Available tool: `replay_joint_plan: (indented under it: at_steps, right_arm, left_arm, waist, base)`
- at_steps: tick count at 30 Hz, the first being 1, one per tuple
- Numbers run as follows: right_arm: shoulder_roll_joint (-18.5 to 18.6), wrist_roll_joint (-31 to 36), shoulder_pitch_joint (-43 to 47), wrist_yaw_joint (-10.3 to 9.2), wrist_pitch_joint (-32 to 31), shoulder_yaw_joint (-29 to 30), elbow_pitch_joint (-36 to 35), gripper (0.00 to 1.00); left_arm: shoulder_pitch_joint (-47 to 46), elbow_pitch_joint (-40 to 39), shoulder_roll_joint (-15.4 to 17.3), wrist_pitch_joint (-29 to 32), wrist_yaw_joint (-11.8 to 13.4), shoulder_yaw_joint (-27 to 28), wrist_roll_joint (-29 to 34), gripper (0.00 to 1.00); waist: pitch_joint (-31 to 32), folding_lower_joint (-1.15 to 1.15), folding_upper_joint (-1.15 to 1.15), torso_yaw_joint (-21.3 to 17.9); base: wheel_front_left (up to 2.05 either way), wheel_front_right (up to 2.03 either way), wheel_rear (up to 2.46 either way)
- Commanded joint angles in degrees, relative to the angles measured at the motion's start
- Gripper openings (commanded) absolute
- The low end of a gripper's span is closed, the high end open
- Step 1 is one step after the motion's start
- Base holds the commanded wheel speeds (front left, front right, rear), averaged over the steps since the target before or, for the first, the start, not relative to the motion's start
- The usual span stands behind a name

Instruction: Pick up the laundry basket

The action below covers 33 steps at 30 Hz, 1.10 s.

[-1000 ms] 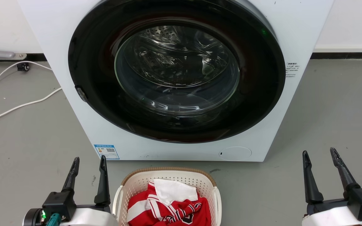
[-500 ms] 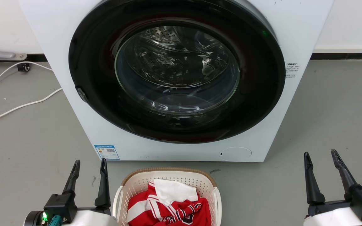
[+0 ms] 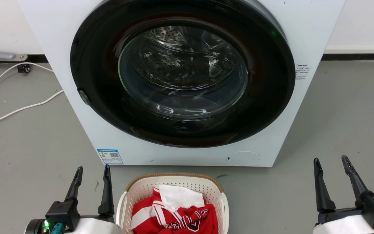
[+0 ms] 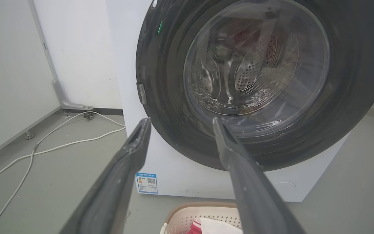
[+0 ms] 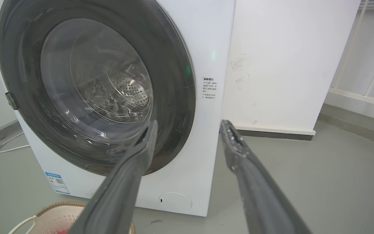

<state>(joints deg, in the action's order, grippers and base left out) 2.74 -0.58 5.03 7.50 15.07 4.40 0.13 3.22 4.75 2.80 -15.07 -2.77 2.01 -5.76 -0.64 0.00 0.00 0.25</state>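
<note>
On the grey floor (image 3: pixel 28 146) before the washing machine (image 3: pixel 180 156), your head view puts the laundry basket (image 3: pixel 174 175) between left gripper (image 3: pixel 93 167) and right gripper (image 3: pixel 330 159), jaws apart, empty. Left wrist view: its rim, low. Right wrist view: one white handle (image 5: pixel 20 224). Likely light, stiff; grip both handles.

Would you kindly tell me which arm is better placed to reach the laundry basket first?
Left. The left gripper, open, sits right beside the left handle of the laundry basket; the right gripper, also open, stands farther off across the floor.
</note>
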Motion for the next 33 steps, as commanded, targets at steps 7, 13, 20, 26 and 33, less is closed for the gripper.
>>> replay_joint_plan:
  at_steps: [7,13,20,26,33]
  right_arm:
    - [0.2,-0.6,-0.7,-0.02,0.2,-2.4,1.2,1.0]
    - [0.2,-2.4,-4.0,-0.02,0.2,-6.7,5.7,1.0]
    - [0.2,-3.3,-10.4,-0.03,0.2,-11.1,16.2,1.0]
    - [0.2,-1.3,-16.3,-0.03,0.2,-14.0,24.2,1.0]
    - [0.2,-0.8,-22.3,-0.03,0.2,-17.1,31.7,1.0]
  left_arm:
    - [-0.8,2.5,0.1,-0.2,-0.3,1.1,-0.2,1.0]
    - [-3.9,7.4,0.4,-0.2,-1.8,3.1,1.7,1.0]
    - [-9.8,15.1,2.3,-0.2,-3.3,4.1,2.7,1.0]
    - [-15.1,22.4,4.2,-0.2,-4.2,3.4,2.6,1.0]
    - [-20.7,30.6,5.9,-0.2,-4.5,2.2,2.2,1.0]
  waist:
    - [-0.8,0.0,0.0,-0.2]
    - [-3.6,0.0,0.0,-0.4]
    - [-8.3,0.0,0.0,-0.1]
    - [-13.3,0.0,0.0,0.1]
    - [-19.3,0.0,0.0,-0.3]
  base:
    - [0.0,0.0,0.0]
    - [0.0,0.0,0.0]
    - [0.0,0.0,0.0]
    - [0.0,0.0,0.0]
    - [0.0,0.0,0.0]
